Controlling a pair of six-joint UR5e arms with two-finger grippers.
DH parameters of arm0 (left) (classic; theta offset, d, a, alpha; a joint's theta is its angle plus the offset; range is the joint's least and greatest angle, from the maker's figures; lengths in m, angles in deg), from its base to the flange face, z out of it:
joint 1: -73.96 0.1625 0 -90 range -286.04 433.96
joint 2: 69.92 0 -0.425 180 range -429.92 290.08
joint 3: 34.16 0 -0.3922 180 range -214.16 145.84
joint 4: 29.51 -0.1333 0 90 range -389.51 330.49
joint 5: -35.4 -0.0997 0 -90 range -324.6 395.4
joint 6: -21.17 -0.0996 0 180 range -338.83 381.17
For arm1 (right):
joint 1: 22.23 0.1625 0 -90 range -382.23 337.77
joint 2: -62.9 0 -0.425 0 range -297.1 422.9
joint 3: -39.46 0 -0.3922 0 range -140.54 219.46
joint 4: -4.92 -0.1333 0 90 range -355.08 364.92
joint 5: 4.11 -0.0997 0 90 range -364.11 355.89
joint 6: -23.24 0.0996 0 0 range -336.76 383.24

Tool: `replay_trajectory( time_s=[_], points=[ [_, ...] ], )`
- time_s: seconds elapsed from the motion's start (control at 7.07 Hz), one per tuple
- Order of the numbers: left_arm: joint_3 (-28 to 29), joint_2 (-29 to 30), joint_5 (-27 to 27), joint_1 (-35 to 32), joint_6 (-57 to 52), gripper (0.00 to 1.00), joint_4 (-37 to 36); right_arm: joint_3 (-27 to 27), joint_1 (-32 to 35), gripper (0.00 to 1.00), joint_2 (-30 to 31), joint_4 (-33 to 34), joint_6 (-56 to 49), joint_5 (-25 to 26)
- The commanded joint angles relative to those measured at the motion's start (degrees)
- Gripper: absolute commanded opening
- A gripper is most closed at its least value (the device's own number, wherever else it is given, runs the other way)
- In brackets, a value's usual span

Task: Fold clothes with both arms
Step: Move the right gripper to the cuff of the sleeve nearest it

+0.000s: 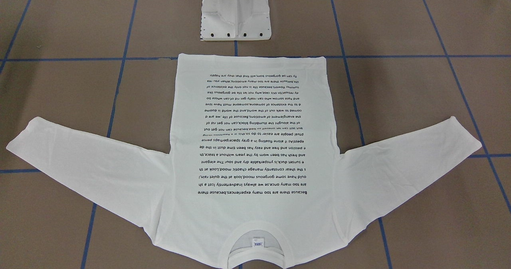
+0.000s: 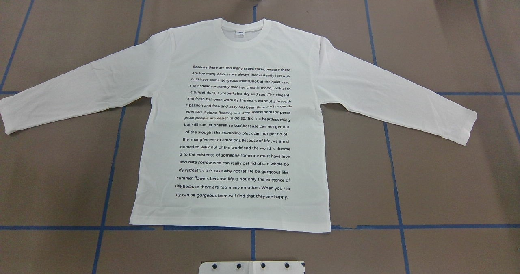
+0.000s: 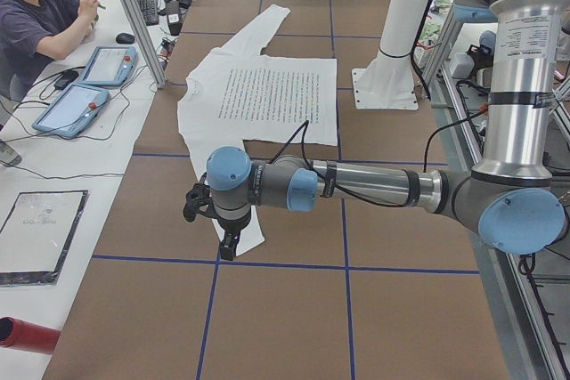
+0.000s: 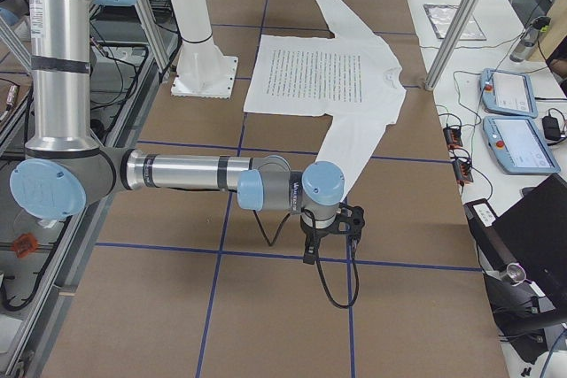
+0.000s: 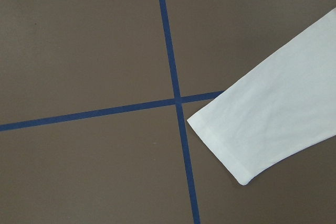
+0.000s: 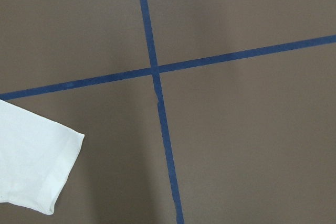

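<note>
The clothes are one white long-sleeved T-shirt [image 2: 235,131], flat on the brown table, black text side up, both sleeves spread wide. Its neck with a small label [image 1: 256,243] lies on the far side from the robot. My left arm reaches over the near sleeve end in the exterior left view, and my left gripper [image 3: 229,251] hangs above that cuff [image 5: 231,145]. My right gripper [image 4: 353,235] hangs beside the other cuff [image 6: 47,182]. Neither wrist view shows any fingers. I cannot tell whether either gripper is open or shut.
The white pedestal base [image 1: 235,13] stands just beyond the shirt's hem. Blue tape lines [image 2: 109,160] mark a grid on the table. A person [image 3: 44,15] sits at a side desk with tablets [image 3: 76,104]. The right view shows the same tablets.
</note>
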Motion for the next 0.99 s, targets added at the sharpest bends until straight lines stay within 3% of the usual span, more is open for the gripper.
replay_trajectory(
  time_s=[0.0,0.28,0.42,0.57,0.85],
  points=[
    [-0.05,0.08,0.00,0.02,-0.06,1.00,0.00,-0.17,0.00,1.00,-0.29,-0.09,0.17,0.00],
    [-0.14,0.09,0.09,0.02,-0.32,1.00,1.31,0.00,-0.70,1.00,-0.55,-3.39,-0.09,0.09],
    [-1.62,0.61,0.35,-0.07,0.03,1.00,1.75,2.18,-2.09,1.00,-0.56,-11.69,-0.52,0.26],
    [-3.37,1.13,0.35,0.02,0.03,1.00,2.11,3.60,-4.98,1.00,-0.47,-15.52,-0.44,0.26],
    [-2.95,1.06,0.61,0.37,0.12,1.00,4.74,3.52,-10.27,1.00,-1.77,-16.43,0.79,0.27]
  ],
)
